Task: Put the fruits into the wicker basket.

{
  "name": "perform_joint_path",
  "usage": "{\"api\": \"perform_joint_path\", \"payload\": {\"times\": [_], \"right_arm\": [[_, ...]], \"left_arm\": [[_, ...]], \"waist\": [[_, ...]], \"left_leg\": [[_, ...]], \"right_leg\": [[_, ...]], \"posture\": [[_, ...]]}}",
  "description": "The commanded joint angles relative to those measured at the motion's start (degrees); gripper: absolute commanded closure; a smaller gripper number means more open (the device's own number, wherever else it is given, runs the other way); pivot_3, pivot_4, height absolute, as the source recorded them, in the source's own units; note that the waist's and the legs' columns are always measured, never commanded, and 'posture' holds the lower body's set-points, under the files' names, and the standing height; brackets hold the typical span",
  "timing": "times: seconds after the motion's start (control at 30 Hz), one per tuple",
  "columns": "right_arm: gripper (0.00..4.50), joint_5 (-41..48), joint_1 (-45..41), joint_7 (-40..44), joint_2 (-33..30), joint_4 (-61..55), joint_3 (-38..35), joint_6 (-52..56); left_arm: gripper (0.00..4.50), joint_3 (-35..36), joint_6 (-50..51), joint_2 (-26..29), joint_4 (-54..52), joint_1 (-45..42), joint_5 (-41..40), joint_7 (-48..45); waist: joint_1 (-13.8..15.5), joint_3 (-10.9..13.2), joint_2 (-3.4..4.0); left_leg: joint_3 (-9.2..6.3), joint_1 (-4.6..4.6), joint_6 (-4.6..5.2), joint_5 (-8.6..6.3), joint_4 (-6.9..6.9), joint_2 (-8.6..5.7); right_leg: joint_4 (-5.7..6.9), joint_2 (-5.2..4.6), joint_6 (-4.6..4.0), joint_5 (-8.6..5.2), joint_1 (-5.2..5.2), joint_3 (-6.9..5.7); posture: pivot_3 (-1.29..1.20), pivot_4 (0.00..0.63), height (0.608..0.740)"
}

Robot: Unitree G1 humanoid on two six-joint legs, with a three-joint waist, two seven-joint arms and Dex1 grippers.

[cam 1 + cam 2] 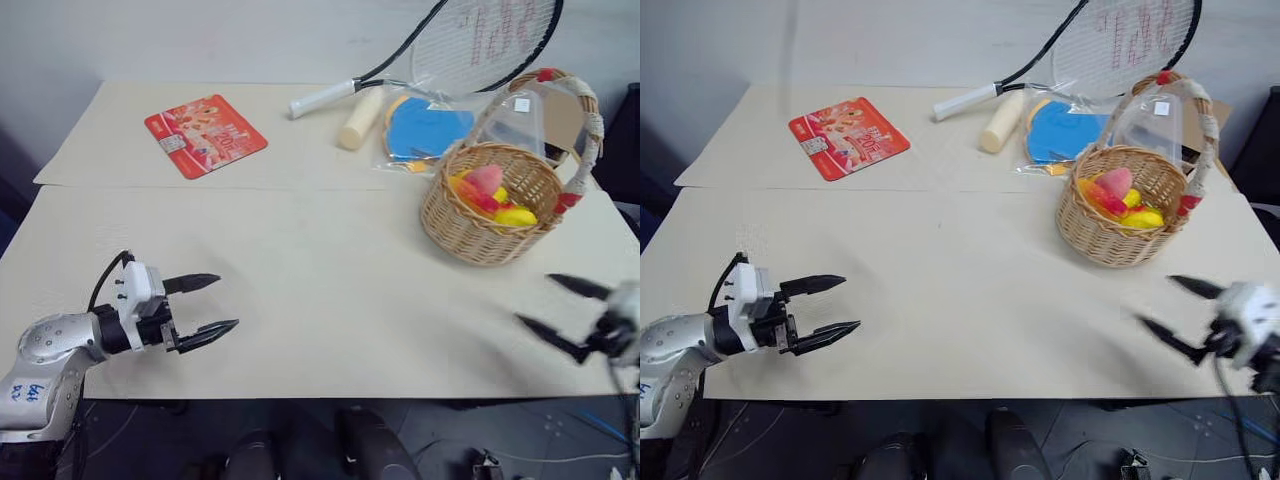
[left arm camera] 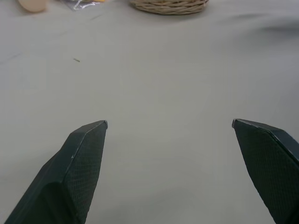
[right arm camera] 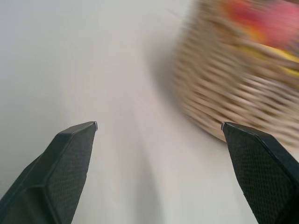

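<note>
The wicker basket (image 1: pixel 490 215) stands at the right of the table, its arched handle wrapped in white and red. Inside it lie the fruits: a pink peach (image 1: pixel 486 179), a yellow lemon (image 1: pixel 515 215) and a red-and-yellow mango (image 1: pixel 472 194). My right gripper (image 1: pixel 549 305) hangs open and empty near the table's front right edge, a little in front of the basket. My left gripper (image 1: pixel 210 304) is open and empty over the front left of the table, far from the basket. The basket's woven wall (image 3: pixel 233 88) rises ahead in the right wrist view.
Behind the basket lie a racket (image 1: pixel 440 50), a cream cylinder (image 1: pixel 360 118), a blue item in a clear bag (image 1: pixel 428 128) and a brown cardboard box (image 1: pixel 560 120). A red packet (image 1: pixel 205 134) sits at the back left. The table (image 1: pixel 320 270) is bare between my grippers.
</note>
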Motion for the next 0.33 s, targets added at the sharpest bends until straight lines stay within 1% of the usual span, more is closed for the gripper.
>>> {"api": "perform_joint_path", "payload": {"times": [0.03,0.17,0.33], "right_arm": [[0.16,-1.69,-5.38,-1.07,3.34,-1.23,6.08,-4.16],[0.16,-7.6,-14.62,-2.39,8.95,6.72,14.78,-10.48],[0.16,-11.11,-22.03,-6.4,14.17,15.15,19.01,-14.4]], "left_arm": [[0.0,0.5,-5.65,-0.5,0.21,1.6,4.12,1.62],[0.0,0.6,-7.39,-2.19,-1.07,3.75,6.26,4.8],[0.0,1.86,-10.68,-4.71,-1.2,4.65,8.47,9.25]], "waist": [[0.1,0.11,0.18],[0.43,0.1,0.19],[0.79,0.08,0.17]], "left_leg": [[0.01,0.16,-0.01,-0.04,0.0,0.01],[0.03,0.36,0.04,-0.1,-0.03,-0.02],[-0.03,0.36,0.05,-0.14,-0.01,0.01]], "right_leg": [[-0.02,-0.01,-0.01,-0.01,0.15,0.0],[-0.12,-0.01,-0.04,-0.03,0.35,-0.01],[-0.16,-0.03,-0.12,-0.07,0.42,-0.13]], "posture": [[0.0,0.15,0.74],[0.0,0.15,0.74],[0.0,0.15,0.74]]}}
